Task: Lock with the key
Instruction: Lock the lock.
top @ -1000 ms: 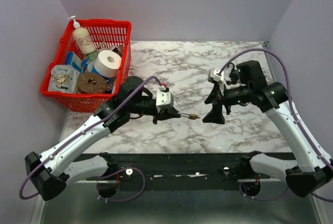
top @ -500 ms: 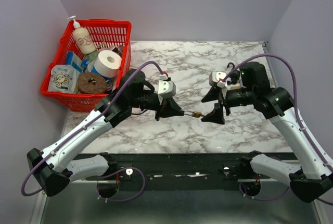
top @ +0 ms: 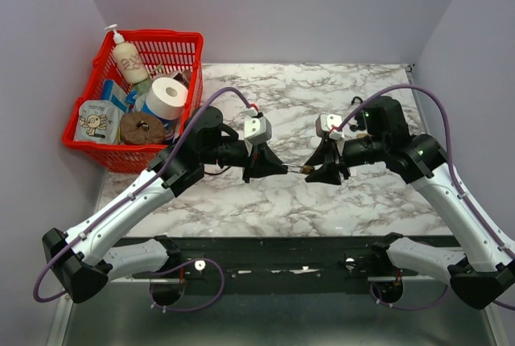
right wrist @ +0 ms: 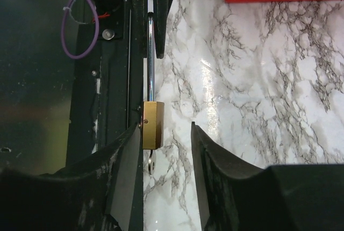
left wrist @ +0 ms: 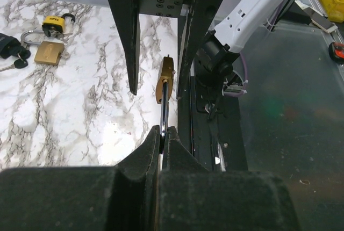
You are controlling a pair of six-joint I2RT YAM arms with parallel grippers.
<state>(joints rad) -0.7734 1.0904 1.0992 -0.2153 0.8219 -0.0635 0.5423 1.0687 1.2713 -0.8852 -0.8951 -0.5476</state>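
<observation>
A small brass padlock hangs in the air between the two arms, above the marble table. My left gripper is shut on its steel shackle, with the brass body sticking out beyond the fingertips. A key sits in the bottom of the padlock body. My right gripper surrounds the body and key with its jaws partly closed. The left finger is close to the brass side, while the right finger stands apart from it.
A red basket with a soap bottle, tape roll and packets stands at the table's back left. A yellow-topped padlock, another brass padlock and black-headed keys lie on the marble. The black base rail runs along the near edge.
The right gripper moved left onto the padlock and its jaws narrowed from wide open. The left arm carried the padlock slightly right to meet it.
</observation>
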